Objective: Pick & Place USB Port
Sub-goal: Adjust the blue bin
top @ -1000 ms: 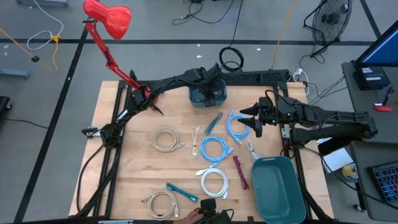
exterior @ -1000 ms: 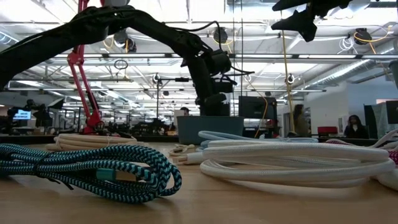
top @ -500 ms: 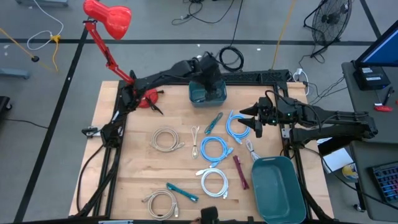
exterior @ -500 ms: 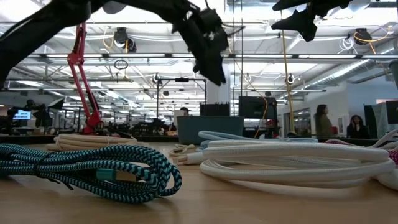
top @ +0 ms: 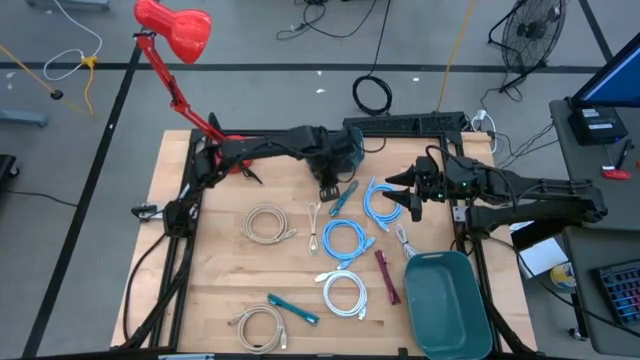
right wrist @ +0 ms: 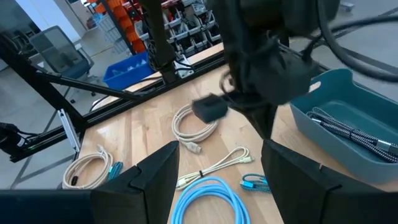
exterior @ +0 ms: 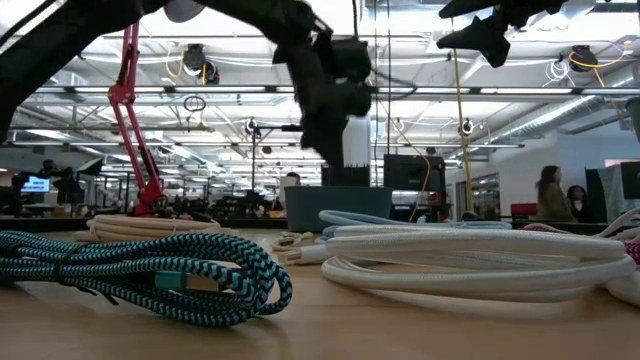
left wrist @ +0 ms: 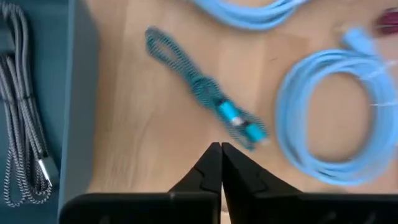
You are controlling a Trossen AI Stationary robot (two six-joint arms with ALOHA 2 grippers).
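Left wrist view: left gripper [left wrist: 221, 149] pinched shut, empty, above the teal braided cable [left wrist: 214, 102].
Its bin [top: 350, 150] sits at twelve o'clock; right gripper [top: 410, 193] waits wide at three.

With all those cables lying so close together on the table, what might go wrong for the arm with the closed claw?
The left gripper is shut and empty above the teal braided cable; it would have to open before grasping. That cable lies near a light blue coil, so the fingers might snag both. The right gripper hovers open nearby, so the arms could crowd each other.
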